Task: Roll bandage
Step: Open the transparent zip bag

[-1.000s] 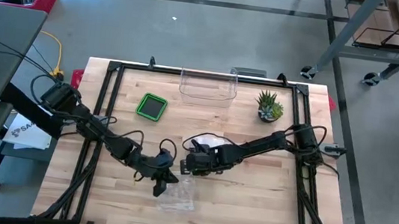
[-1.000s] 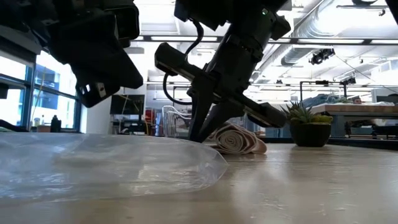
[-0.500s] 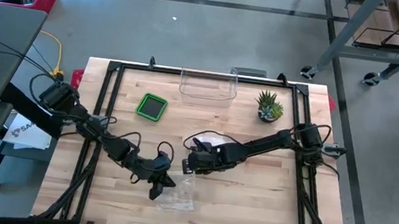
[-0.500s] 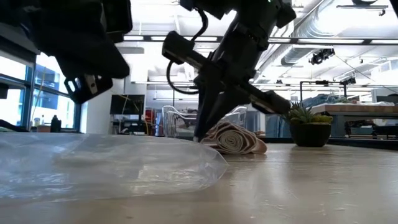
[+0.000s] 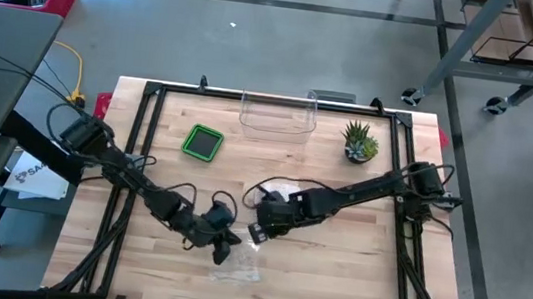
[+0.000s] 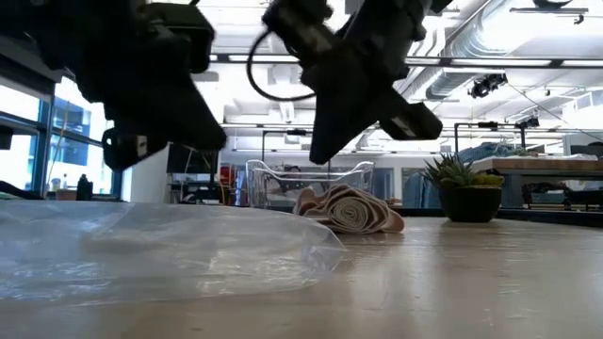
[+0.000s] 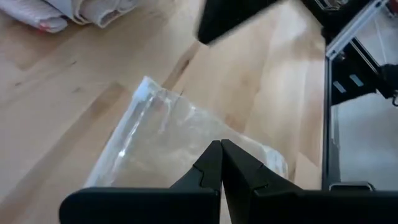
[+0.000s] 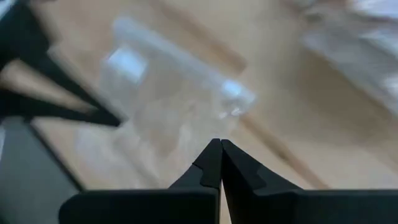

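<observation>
The bandage [image 5: 285,185] is a pale, loosely rolled cloth lying on the wooden table just beyond my right arm; the low view shows its coiled end [image 6: 353,213]. A clear plastic bag [image 5: 238,263] lies flat near the table's front. My left gripper [image 5: 222,251] is shut and hovers over the bag's left edge [image 7: 180,134]. My right gripper [image 5: 257,232] is shut and points steeply down, raised above the table between the bag's far end and the bandage. In the low view its fingertips [image 6: 320,155] are clear of both.
A green square container [image 5: 204,142] sits at the far left. A clear plastic bin [image 5: 277,117] stands at the far edge, and a small potted plant [image 5: 359,143] at the far right. Black frame rails [image 5: 135,155] run along the table's sides.
My right gripper has risen from the table beside the bandage and rolled about its own axis, staying shut. The bandage and the bag lie where they were.
</observation>
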Robot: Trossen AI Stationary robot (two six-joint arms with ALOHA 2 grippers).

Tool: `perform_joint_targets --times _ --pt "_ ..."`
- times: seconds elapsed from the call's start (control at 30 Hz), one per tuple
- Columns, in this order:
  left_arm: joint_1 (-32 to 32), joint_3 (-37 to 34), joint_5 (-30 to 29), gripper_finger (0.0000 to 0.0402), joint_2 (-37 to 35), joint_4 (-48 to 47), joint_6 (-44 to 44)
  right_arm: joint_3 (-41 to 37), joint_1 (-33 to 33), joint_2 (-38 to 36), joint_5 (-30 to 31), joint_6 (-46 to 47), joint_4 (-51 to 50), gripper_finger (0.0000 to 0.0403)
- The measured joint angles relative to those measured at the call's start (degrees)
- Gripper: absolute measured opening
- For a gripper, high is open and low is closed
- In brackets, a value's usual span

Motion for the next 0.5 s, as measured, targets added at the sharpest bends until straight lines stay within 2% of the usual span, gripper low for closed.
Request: perform_joint_targets --times 0.13,0.23,0.4,0.5 --pt "-1.92 4.6 0.62 0.0 6.03 0.45 -0.74 0.02 0.29 -0.2 -5.62 -8.39 0.75 0.0" --pt "-3.15 5.49 1.76 0.0 9.83 0.26 -5.4 -1.03 -1.02 -0.25 -11.14 -12.56 2.64 0.0" --pt "-4.91 5.51 -0.27 0.0 11.56 1.26 -11.46 -8.33 -4.44 -0.11 -17.38 -9.87 16.66 0.0" --pt "-5.73 5.55 -0.67 0.0 11.62 -0.32 -8.77 -12.08 -5.41 -0.17 -17.79 -5.6 22.75 0.0"
